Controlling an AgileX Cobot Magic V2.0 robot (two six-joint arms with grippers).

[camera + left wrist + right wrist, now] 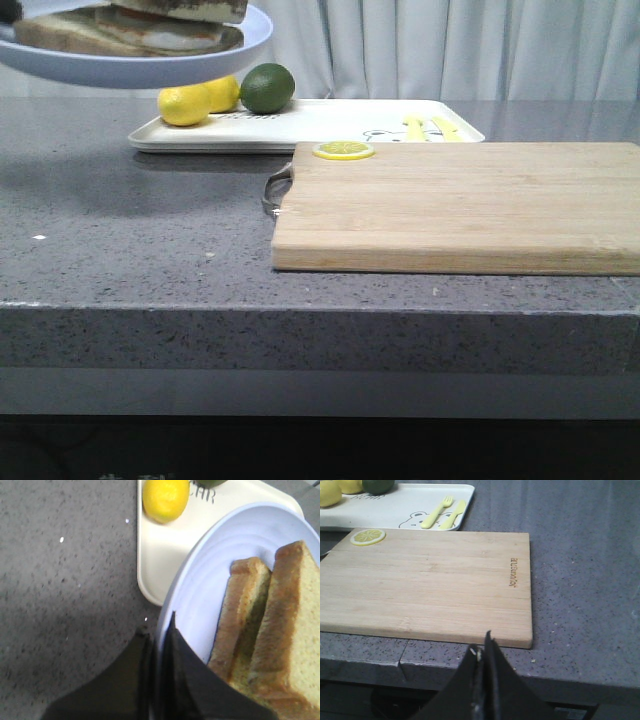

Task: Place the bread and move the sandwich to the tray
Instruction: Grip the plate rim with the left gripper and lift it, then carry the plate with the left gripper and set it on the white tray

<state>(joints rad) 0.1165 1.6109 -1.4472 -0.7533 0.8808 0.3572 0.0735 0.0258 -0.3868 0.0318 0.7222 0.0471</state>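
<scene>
Jaws on your left gripper (pixel 159 645) are pinched onto the rim of the round light-blue plate (pixel 200 610), which carries the sandwich (pixel 270 645) of stacked toast slices with brown crusts; in the front view you see that plate (pixel 130 62) held up in the air at the far left, above the grey speckled worktop (pixel 120 230), with a pale egg layer just showing between the slices (pixel 150 25). From your left wrist view the plate hangs over one corner of the wide white rectangular tray (pixel 150 570), where a yellow lemon (pixel 166 499) lies. Your right gripper (pixel 484 655) has its jaws closed together with nothing between them, hovering off the near edge of the rectangular wooden cutting board (pixel 430 585). That board (pixel 460 205) lies on the worktop just in front of the tray (pixel 300 128), with a lemon slice (pixel 343 150) at its far left corner. On the tray you also have two lemons (pixel 198 100), a green lime (pixel 267 88) and yellow cutlery (pixel 430 127).
</scene>
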